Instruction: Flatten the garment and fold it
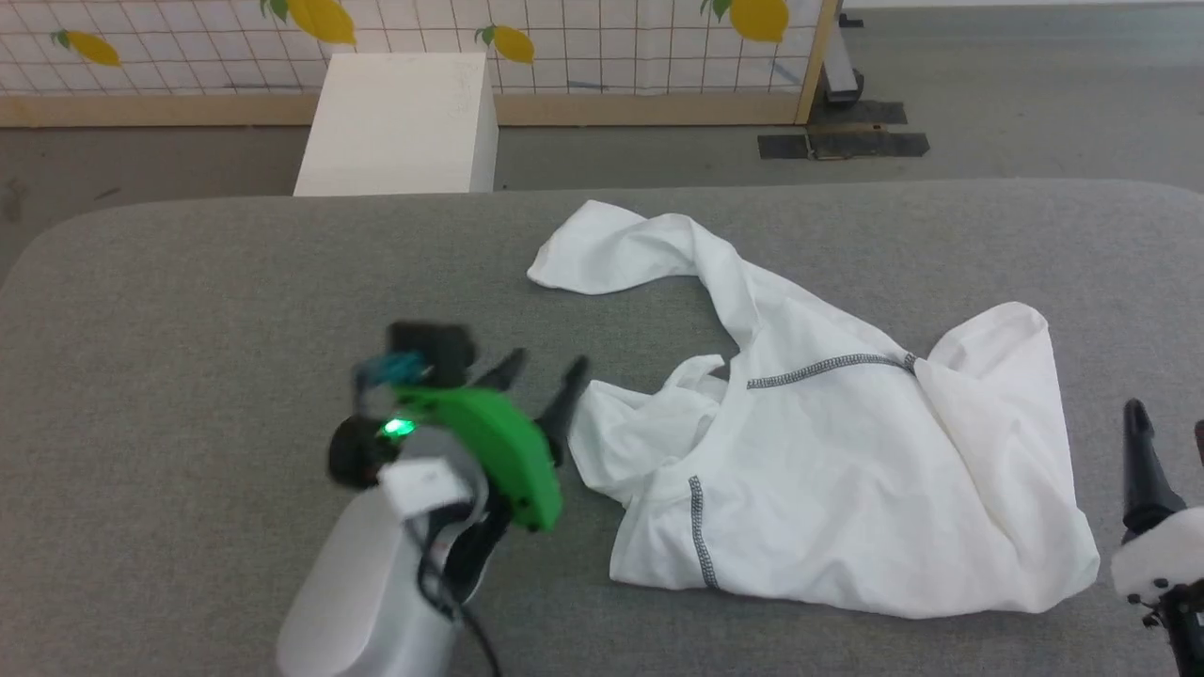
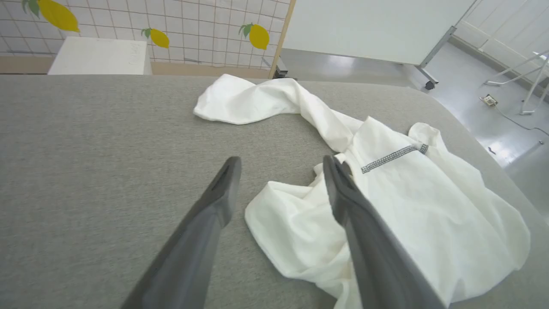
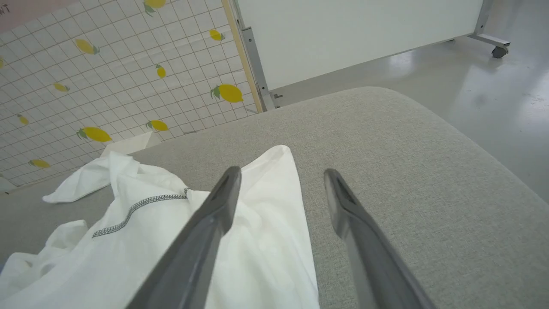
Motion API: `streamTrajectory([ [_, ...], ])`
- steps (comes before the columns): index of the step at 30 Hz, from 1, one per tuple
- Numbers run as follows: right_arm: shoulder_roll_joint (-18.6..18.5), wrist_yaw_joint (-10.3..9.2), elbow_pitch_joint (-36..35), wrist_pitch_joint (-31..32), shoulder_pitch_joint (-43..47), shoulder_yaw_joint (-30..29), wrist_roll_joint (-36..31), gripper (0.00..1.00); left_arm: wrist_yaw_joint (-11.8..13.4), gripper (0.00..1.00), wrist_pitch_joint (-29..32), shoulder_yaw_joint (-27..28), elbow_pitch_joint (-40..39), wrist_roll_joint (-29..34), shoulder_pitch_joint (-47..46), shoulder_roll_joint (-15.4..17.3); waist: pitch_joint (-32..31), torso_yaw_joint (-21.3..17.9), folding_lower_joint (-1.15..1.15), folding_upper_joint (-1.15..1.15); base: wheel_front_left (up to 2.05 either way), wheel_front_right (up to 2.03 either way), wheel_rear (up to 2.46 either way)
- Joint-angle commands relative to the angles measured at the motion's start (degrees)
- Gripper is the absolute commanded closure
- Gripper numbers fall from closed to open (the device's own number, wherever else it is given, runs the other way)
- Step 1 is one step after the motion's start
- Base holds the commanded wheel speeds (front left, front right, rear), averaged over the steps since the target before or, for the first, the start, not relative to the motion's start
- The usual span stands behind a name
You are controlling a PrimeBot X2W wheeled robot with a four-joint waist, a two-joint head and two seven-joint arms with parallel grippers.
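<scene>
The garment [image 1: 837, 442], a white T-shirt with dark overlock stitching, lies crumpled on the grey table [image 1: 188, 329], right of centre, with one part stretched toward the far edge. My left gripper [image 1: 546, 371] stands open at the garment's left edge, holding nothing. In the left wrist view the left gripper [image 2: 281, 165] straddles the cloth's [image 2: 407, 201] left border above the table. My right gripper [image 1: 1166, 418] hangs at the garment's right side. In the right wrist view the right gripper [image 3: 281, 176] is open and empty over the cloth's [image 3: 257, 240] right edge.
A white box [image 1: 400, 122] stands on the floor beyond the table's far edge, before a lemon-patterned tiled screen [image 1: 602, 42]. The table's right rounded corner [image 3: 429, 128] drops to a shiny grey floor [image 3: 493, 86]. A wheeled white panel [image 2: 369, 25] stands behind.
</scene>
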Motion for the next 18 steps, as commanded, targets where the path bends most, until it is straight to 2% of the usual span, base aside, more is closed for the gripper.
streamTrajectory([
  [1,0.0,-0.09,-0.4,0.3,-1.0,0.6,-0.2,0.0,-0.4,0.0,3.3,-1.3,1.1,-0.8,-2.7,-0.2,1.3,-1.2,0.0,0.0,0.0,0.0,0.0],
  [2,0.0,-0.09,-0.7,0.5,-1.2,1.4,-0.1,0.0,-0.5,0.0,7.2,-2.8,2.6,-0.3,-4.8,0.1,1.9,-1.9,0.0,0.0,0.0,0.0,0.0],
  [5,0.0,-0.09,-1.1,0.7,-1.7,3.8,1.3,0.0,-0.6,0.0,13.5,-5.4,6.3,1.4,-9.7,1.0,3.7,-3.8,0.0,0.0,0.0,0.0,0.0],
  [11,0.0,-0.09,0.0,-1.1,-2.2,6.2,3.5,0.0,-0.7,0.0,17.1,-9.2,16.9,6.2,-16.4,3.2,7.1,-7.7,0.0,0.0,0.0,0.0,0.0],
  [17,0.0,-0.09,3.0,-3.6,-2.1,6.1,4.2,0.0,-1.2,0.0,20.5,-11.3,24.8,4.8,-16.0,3.0,7.6,-9.6,0.0,0.0,0.0,0.0,0.0],
  [18,0.0,-0.09,3.2,-3.8,-1.9,6.0,4.0,0.0,-1.3,0.44,21.4,-11.8,25.5,4.3,-15.7,2.8,7.4,-9.5,0.0,0.0,0.0,0.0,0.0],
])
